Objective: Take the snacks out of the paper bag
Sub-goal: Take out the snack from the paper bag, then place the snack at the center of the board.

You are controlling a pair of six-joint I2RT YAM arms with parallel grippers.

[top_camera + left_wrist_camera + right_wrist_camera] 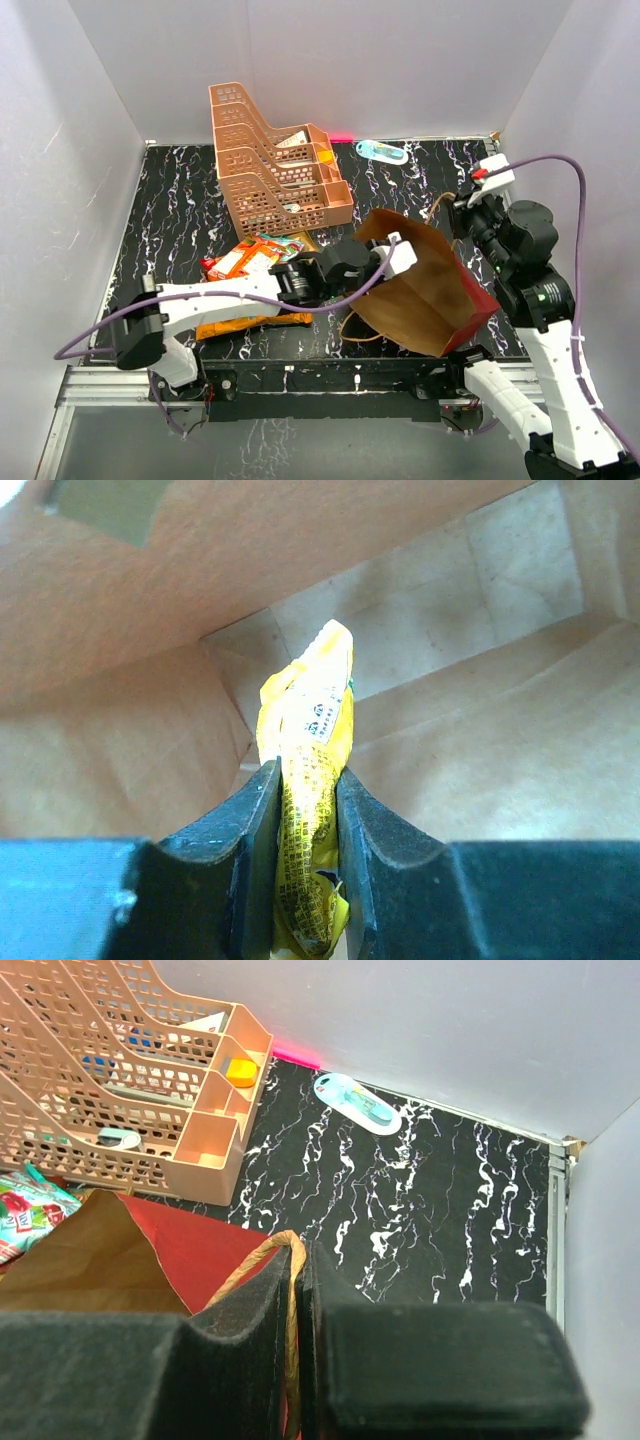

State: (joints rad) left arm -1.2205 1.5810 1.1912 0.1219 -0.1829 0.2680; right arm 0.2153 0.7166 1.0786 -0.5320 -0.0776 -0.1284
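Removal is partly done: several packets (255, 258) are laid on the desk (170, 220), left of the paper bag (430, 290). A yellow packet (312, 705) inside the bag is clamped by the left fingers (266, 802). The handle (262, 1255) is pinched by the right fingers (268, 1312). Extraction is judged outstanding.

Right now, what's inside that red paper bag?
Inside the paper bag, the left pincer pinches a yellow snack packet; the walls around it are bare brown paper. Anything beneath the pincer's fingers is covered, so more snacks may hide there.
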